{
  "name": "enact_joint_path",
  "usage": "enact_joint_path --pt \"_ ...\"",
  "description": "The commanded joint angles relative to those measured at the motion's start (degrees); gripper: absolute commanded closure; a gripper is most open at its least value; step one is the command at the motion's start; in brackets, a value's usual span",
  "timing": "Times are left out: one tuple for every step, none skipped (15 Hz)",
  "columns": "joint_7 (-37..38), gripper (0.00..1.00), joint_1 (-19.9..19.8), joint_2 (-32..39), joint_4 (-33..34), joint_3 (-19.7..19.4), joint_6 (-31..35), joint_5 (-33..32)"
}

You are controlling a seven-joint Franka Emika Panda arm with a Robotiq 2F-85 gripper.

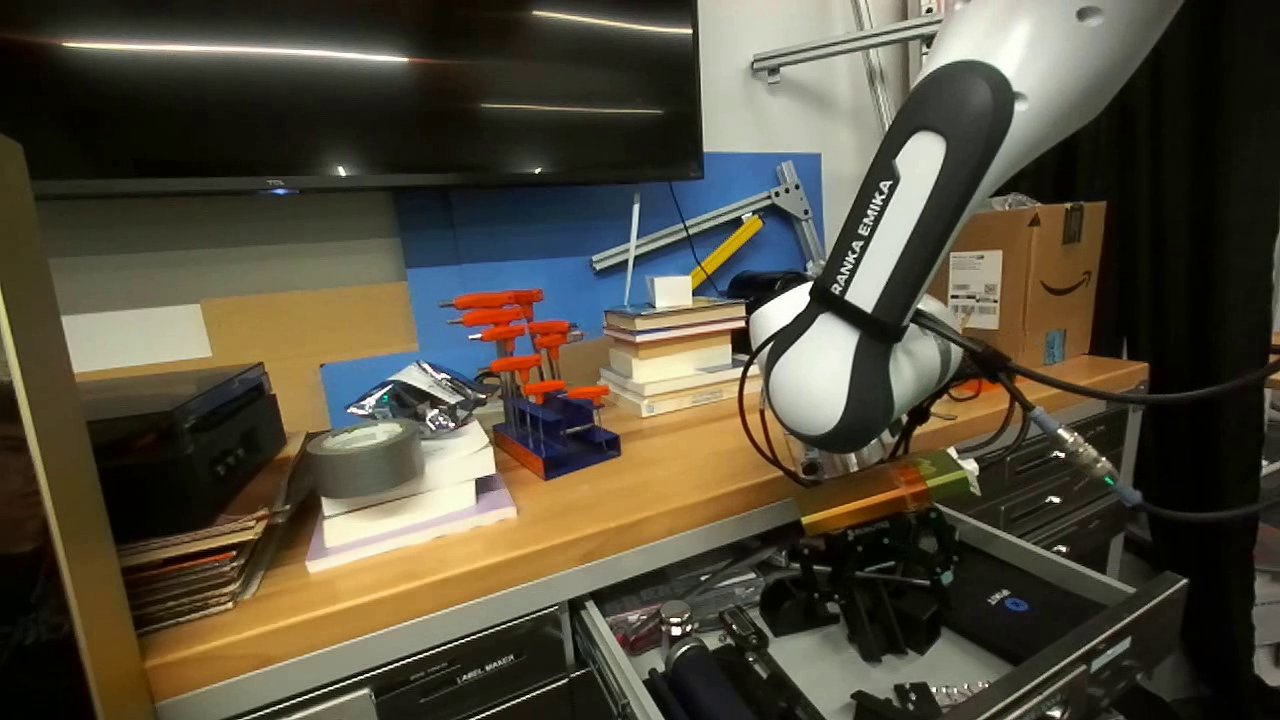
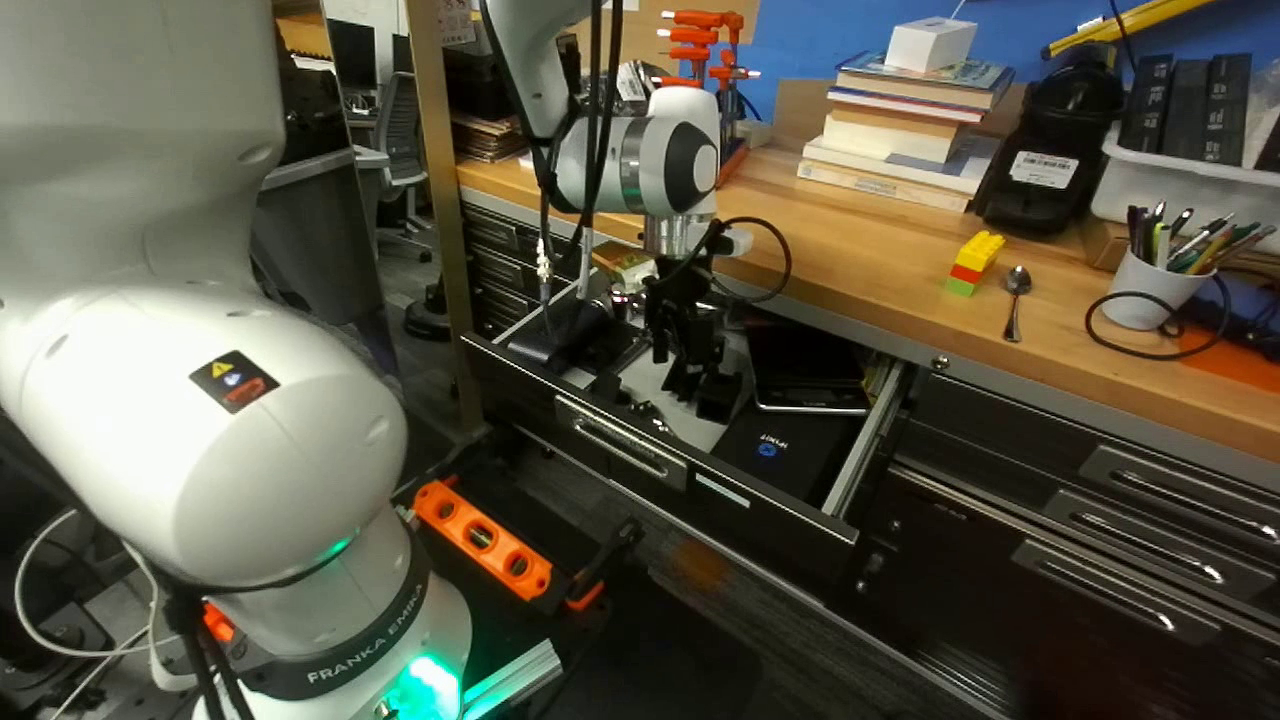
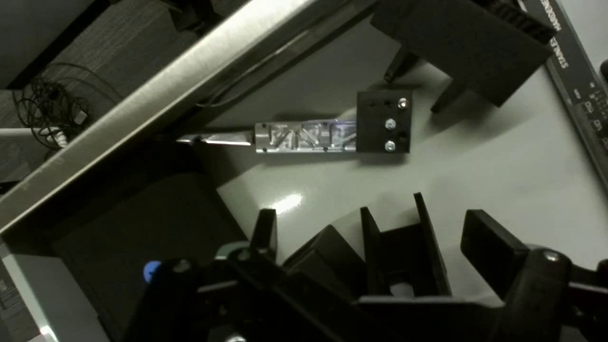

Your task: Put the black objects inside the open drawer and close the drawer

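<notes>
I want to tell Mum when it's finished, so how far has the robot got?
Done: several small black pieces are inside the drawer. In hand: probably nothing; the jaws stand apart in the wrist view. Left: closing the drawer, which is pulled open.

gripper (image 3: 371,225) spread wide over drawer (image 3: 156,97); black u-shaped piece (image 3: 400,244) showing in gap

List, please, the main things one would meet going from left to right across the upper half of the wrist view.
Tangled cables, silver metal part, black block at its right end, black part with two prongs, black tool lettered STAINLESS.
</notes>
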Motion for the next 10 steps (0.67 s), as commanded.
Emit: enact_joint_path --pt "3.2 0.00 2.4 3.9 4.2 -1.7 2.1 -2.3" --pt "3.2 0.00 2.6 4.6 4.9 -2.0 2.5 -2.0" --pt "2.7 0.00 2.5 5.4 5.5 -2.1 2.9 -1.4" --pt "2.3 0.00 2.4 6.0 6.0 -2.2 3.1 -0.8" --pt "1.4 0.25 2.1 6.5 6.2 -2.2 3.5 -0.2" --pt "0.5 0.26 1.7 6.8 6.3 -2.1 3.9 0.6" --pt "0.6 0.35 1.7 7.0 6.3 -2.3 4.2 0.9" --pt "0.5 0.43 1.7 7.1 6.2 -2.4 4.2 1.3" --pt "0.4 0.50 1.7 6.9 6.1 -2.5 4.1 1.6" --pt "0.2 0.58 1.6 6.7 5.9 -2.5 4.1 2.0"
